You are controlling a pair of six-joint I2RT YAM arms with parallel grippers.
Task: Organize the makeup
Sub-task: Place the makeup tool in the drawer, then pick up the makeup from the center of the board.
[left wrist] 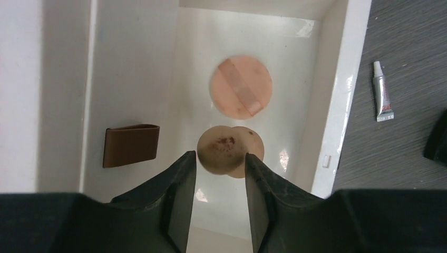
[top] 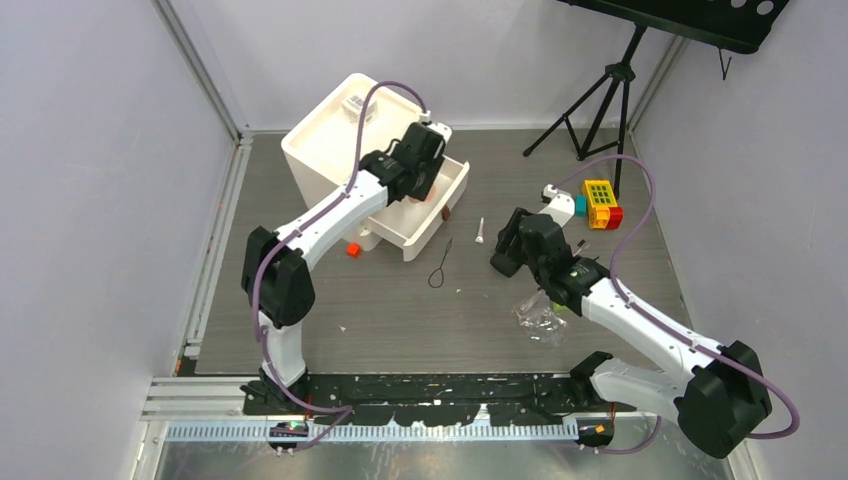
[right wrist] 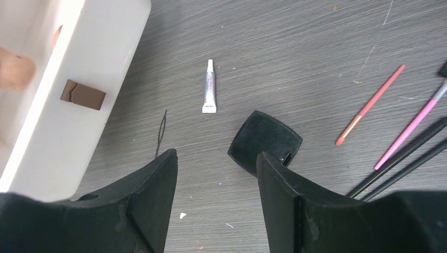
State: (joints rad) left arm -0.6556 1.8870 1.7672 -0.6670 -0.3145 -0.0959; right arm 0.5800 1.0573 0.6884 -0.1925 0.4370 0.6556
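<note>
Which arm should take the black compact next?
Right. The right gripper, open, hangs beside the black compact on the table; the left gripper is over the white drawer, above the sponges.

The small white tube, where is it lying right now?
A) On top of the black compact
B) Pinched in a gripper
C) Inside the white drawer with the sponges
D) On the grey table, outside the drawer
D: the small white tube lies flat on the grey table, outside the white drawer and apart from the black compact.
</note>
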